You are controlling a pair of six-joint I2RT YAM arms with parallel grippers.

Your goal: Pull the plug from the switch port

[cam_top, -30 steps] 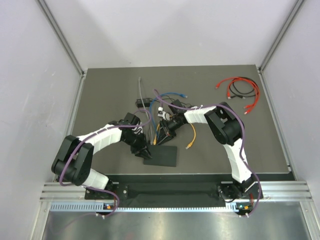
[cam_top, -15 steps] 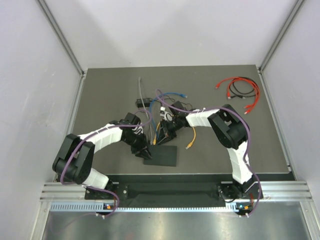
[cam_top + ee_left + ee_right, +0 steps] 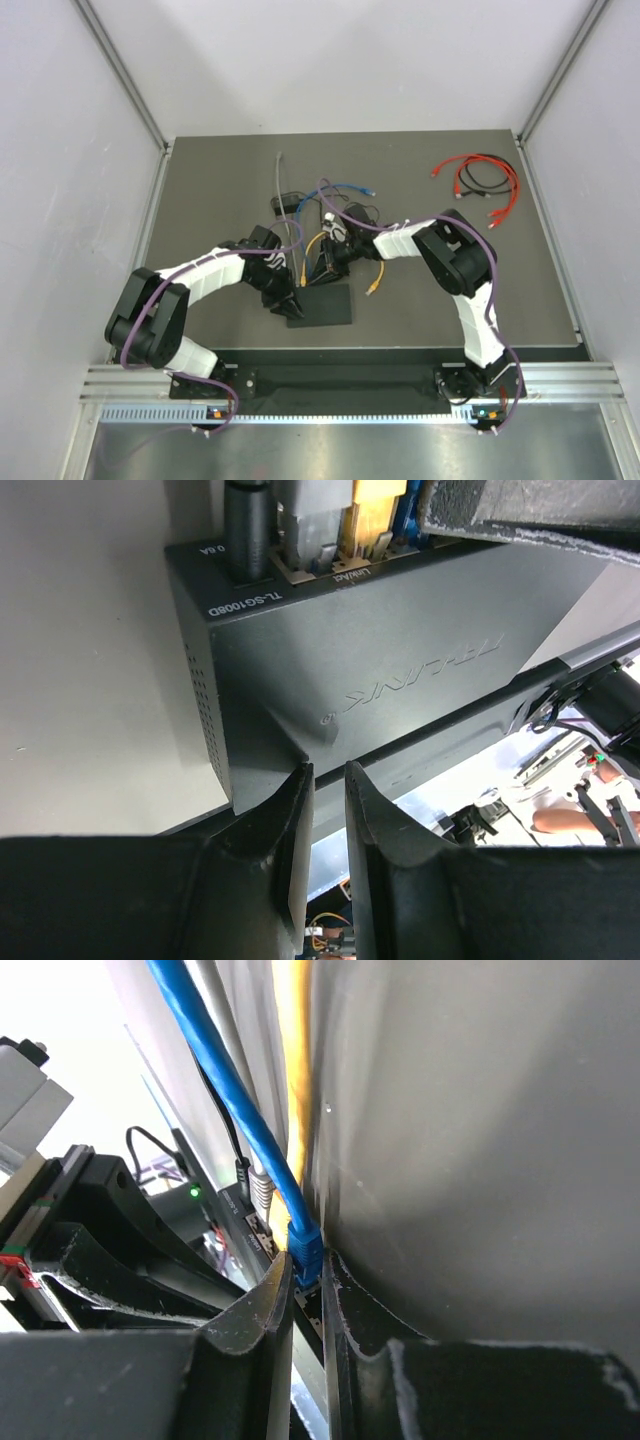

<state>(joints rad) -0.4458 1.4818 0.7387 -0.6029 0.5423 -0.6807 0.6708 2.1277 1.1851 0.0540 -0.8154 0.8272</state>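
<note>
The switch is a flat black box lying near the table's front edge, and it fills the left wrist view. A black lead, a grey plug and a yellow plug sit in its sockets. The blue plug sits at a port, and my right gripper is shut on it. My left gripper rests its tips on the switch's near left corner. Its jaws stand a narrow gap apart with nothing between them.
The blue cable, a grey cable and a yellow cable with a loose end trail back from the switch. A bundle of red and black cables lies at the back right. Grey walls close in both sides.
The switch has slid slightly away from the front edge. The right gripper has shifted slightly back with it, and the yellow cable's loose end moved a little left. Both grips look unchanged.
</note>
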